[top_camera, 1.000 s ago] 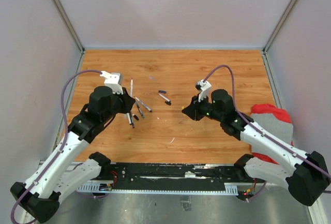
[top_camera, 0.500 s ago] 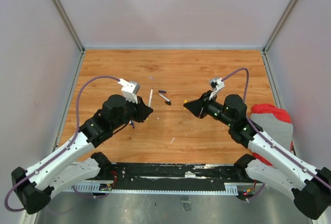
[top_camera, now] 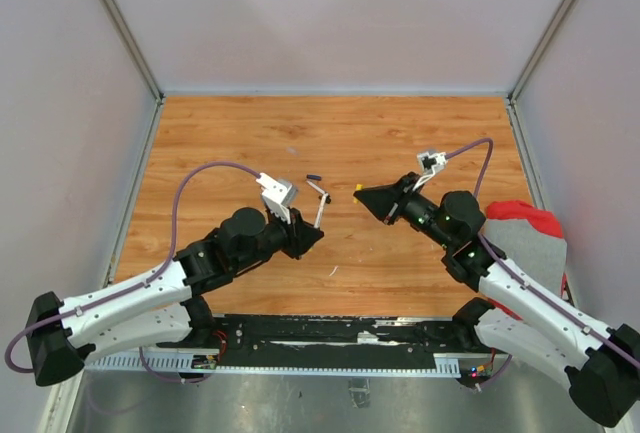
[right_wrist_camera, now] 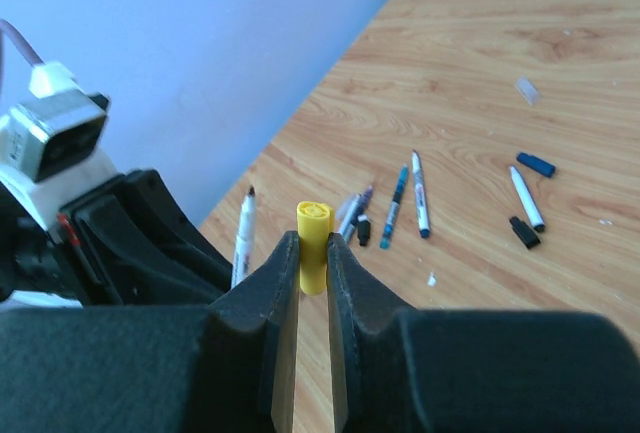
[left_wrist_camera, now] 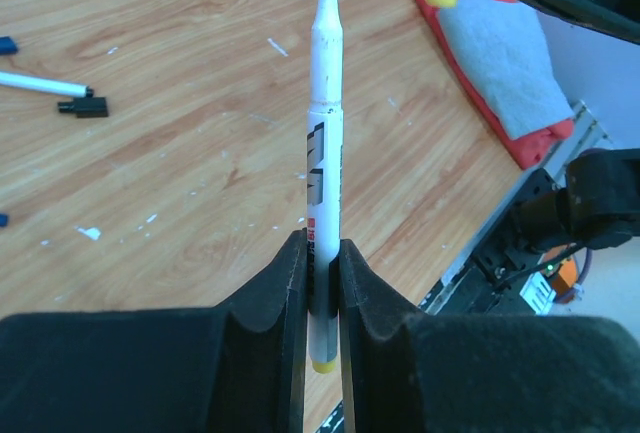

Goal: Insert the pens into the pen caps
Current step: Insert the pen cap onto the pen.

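Seen from above, the table (top_camera: 400, 133) is orange-brown wood-grain plank. Plain pale walls (top_camera: 330, 13) box it in on three sides, metal posts stand in the far corners, and a black rail (top_camera: 340, 348) runs along the near edge. The far half of the table lies bare, so there is open room beyond both claws. The left claw (top_camera: 316, 234) is clamped on a pen (top_camera: 322, 209) that juts past its tips toward the far side. The right claw (top_camera: 362, 198), to its right with a gap between, is clamped on a yellow cap (top_camera: 358, 191). Just beyond the left claw lie a loose pen (top_camera: 317, 188) and a blue cap (top_camera: 313, 177). Behind the right claw, at the table's right edge, a red and grey cloth (top_camera: 520, 221) is bunched. In the left wrist view, matte black fingers press together on the pen's lower barrel. The pen is a slim white cylinder with dark print, its dark pointed tip up and its yellow butt end below the fingers. The yellow cap hangs beyond and right of the tip, apart from it. Far to the claw's left, on flecked, scuffed wood, the loose pen lies with a black cap (left_wrist_camera: 83, 107) just beside its end. In the right wrist view, the fingers pinch the yellow cap, a short tube with its round end out past the tips. The held pen stands to its left, not touching it. Beyond and right of the claw, several pens (right_wrist_camera: 400, 203) lie close together on the table, and farther right are the blue cap, loose pen and black cap.
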Robot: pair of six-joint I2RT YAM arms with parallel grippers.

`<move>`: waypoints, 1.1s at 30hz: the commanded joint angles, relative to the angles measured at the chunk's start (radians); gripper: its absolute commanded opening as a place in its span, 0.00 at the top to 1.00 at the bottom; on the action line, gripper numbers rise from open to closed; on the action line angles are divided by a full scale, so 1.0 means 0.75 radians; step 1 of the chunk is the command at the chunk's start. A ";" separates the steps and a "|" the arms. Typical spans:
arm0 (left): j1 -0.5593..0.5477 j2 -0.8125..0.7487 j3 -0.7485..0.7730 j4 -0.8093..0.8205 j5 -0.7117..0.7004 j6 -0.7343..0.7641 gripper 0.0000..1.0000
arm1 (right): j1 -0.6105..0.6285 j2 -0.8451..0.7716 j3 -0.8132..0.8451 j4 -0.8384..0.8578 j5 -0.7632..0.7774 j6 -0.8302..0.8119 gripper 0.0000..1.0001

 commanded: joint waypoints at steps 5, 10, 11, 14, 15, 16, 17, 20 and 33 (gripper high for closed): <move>-0.046 -0.058 -0.082 0.259 0.073 0.024 0.99 | -0.017 0.049 -0.084 0.484 0.006 0.227 0.99; -0.049 -0.063 -0.102 0.315 0.167 0.053 1.00 | -0.017 0.162 -0.079 0.675 -0.012 0.351 0.99; -0.049 -0.061 -0.102 0.323 0.190 0.064 1.00 | -0.016 0.186 -0.071 0.707 -0.024 0.365 0.99; -0.048 -0.059 -0.104 0.326 0.227 0.077 0.99 | -0.012 0.247 -0.056 0.793 -0.056 0.405 0.99; -0.050 -0.062 -0.106 0.329 0.232 0.078 0.99 | -0.012 0.261 -0.056 0.822 -0.064 0.417 0.99; -0.050 -0.067 -0.108 0.328 0.233 0.077 1.00 | -0.009 0.273 -0.056 0.849 -0.068 0.425 0.99; -0.048 -0.071 -0.110 0.328 0.231 0.078 1.00 | -0.006 0.282 -0.056 0.870 -0.068 0.432 0.99; -0.049 -0.079 -0.114 0.319 0.223 0.079 1.00 | 0.011 0.295 -0.056 0.904 -0.076 0.431 0.99; -0.050 -0.072 -0.119 0.320 0.219 0.076 1.00 | 0.024 0.262 -0.029 0.842 -0.180 0.399 0.99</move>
